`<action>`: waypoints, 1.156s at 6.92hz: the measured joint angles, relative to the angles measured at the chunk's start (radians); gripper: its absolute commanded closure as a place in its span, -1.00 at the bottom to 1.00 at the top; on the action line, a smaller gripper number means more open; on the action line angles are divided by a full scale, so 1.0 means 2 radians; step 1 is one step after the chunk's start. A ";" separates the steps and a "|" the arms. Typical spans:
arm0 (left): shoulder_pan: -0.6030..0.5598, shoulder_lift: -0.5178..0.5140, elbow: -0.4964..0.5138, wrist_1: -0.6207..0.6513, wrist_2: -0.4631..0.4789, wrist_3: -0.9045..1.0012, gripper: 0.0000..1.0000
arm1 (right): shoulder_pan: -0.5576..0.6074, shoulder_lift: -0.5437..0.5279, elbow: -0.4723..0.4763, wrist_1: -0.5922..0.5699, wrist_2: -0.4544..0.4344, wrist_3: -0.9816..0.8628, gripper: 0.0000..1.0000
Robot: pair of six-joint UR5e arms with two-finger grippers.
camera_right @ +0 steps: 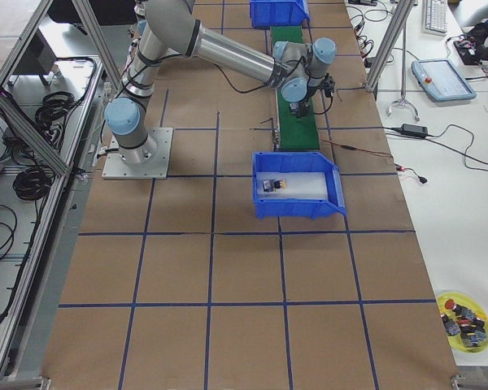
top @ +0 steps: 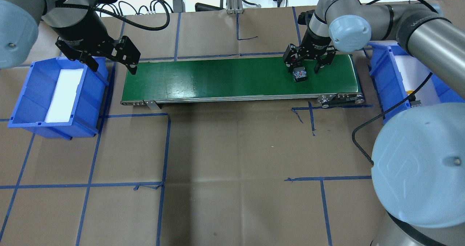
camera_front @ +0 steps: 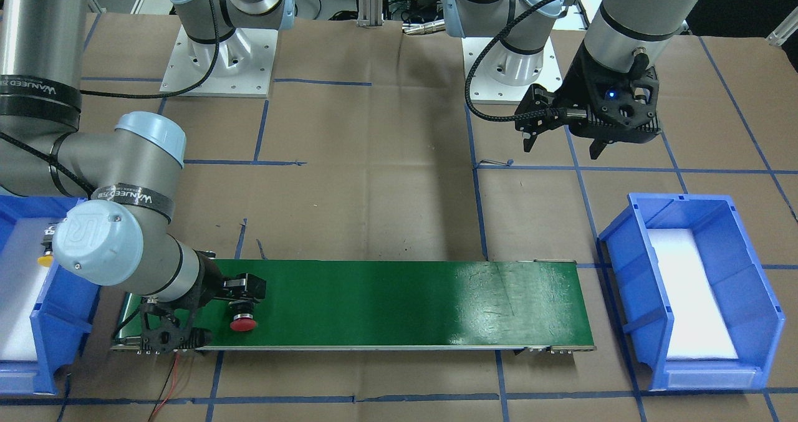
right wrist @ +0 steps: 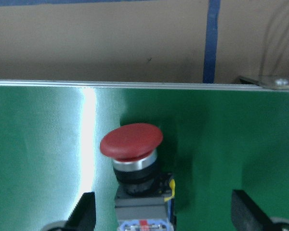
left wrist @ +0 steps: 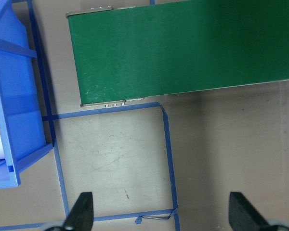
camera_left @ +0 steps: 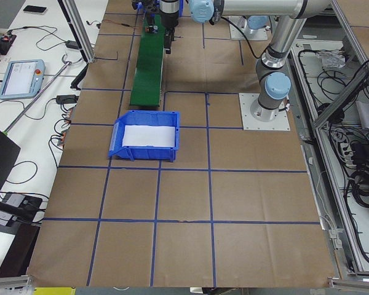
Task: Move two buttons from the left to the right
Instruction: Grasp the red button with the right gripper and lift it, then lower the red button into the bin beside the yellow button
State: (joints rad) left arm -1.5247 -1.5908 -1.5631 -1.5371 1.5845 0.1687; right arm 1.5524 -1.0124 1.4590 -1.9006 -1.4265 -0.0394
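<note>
The red-capped button (right wrist: 131,140) lies on its side on the green conveyor belt (top: 218,79) near its right end, and also shows in the overhead view (top: 299,74) and the front view (camera_front: 243,323). My right gripper (top: 306,66) is open just over it, with its fingers (right wrist: 84,214) wide apart on either side of the black-grey body. The yellow-capped button (camera_front: 45,261) lies in the right blue bin (top: 381,79) and shows in the right side view (camera_right: 278,184). My left gripper (top: 113,66) is open and empty above the paper by the belt's left end.
An empty blue bin (top: 29,93) with a white foam liner stands left of the belt. The table is covered in brown paper with blue tape lines (top: 167,148). Both arm bases stand behind the belt in the front view (camera_front: 218,60).
</note>
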 measured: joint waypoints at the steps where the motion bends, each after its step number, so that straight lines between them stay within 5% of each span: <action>1: 0.000 0.000 0.000 0.000 0.000 0.000 -0.99 | 0.000 0.003 -0.001 0.000 -0.003 -0.002 0.87; 5: 0.000 0.000 0.000 -0.001 0.000 -0.001 -0.99 | -0.007 -0.024 -0.035 0.025 -0.062 -0.007 0.94; 8: 0.000 0.000 -0.001 -0.001 0.000 0.000 -0.99 | -0.106 -0.078 -0.086 0.127 -0.081 -0.044 0.93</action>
State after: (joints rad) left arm -1.5255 -1.5906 -1.5646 -1.5386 1.5844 0.1680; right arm 1.3411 -1.1688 1.2867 -1.6475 -1.5876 -0.1280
